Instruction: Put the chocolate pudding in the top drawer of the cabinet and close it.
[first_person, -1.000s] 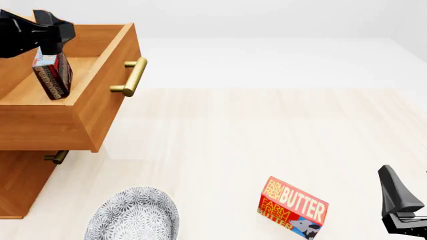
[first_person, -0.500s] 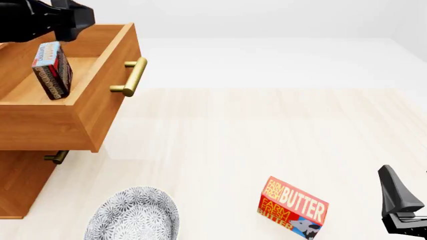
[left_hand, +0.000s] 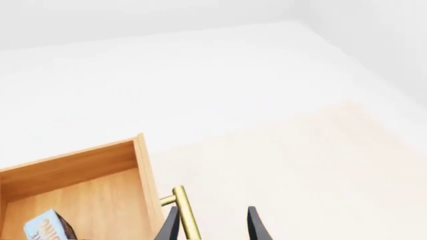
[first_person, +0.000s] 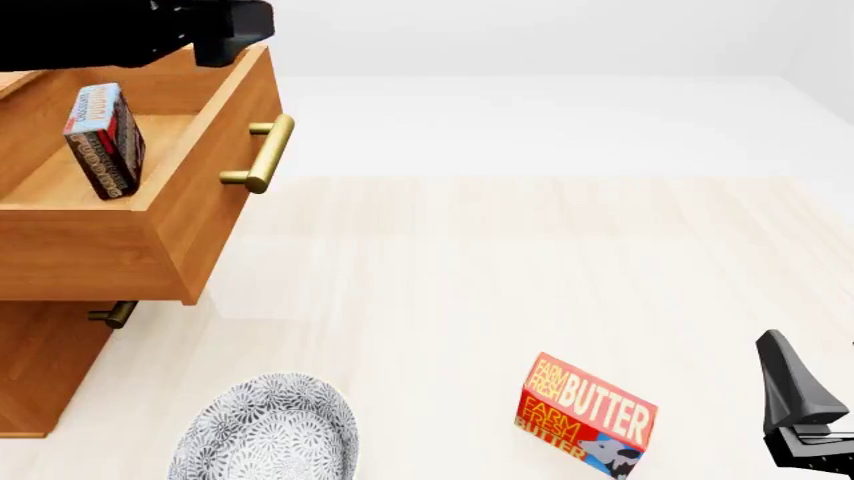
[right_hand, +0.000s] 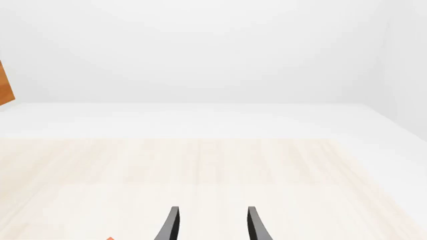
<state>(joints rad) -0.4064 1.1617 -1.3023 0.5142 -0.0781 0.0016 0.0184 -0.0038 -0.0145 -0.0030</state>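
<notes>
The chocolate pudding (first_person: 104, 140) stands on edge, leaning, inside the open top drawer (first_person: 160, 215) of the cabinet (first_person: 38, 372). No gripper touches it. In the left wrist view a corner of the chocolate pudding (left_hand: 45, 228) shows on the top drawer's floor (left_hand: 87, 195). My left gripper (first_person: 238, 28) hovers above the drawer's front edge, open and empty. In its wrist view the left gripper (left_hand: 213, 227) sits over the brass handle (left_hand: 185, 215), which runs beside one finger. My right gripper (first_person: 801, 405) rests open and empty at the table's near right; the right gripper (right_hand: 213, 227) faces bare tabletop.
A red-and-yellow butter box (first_person: 587, 415) lies near the front, right of centre. A patterned grey bowl (first_person: 267, 430) sits at the front left below the cabinet. The lower drawer's small handle (first_person: 114, 315) pokes out under the open top drawer.
My left gripper has lifted away from the pudding and moved right, from over the drawer's inside to over its front. The pudding stays in the drawer. The right arm has not moved.
</notes>
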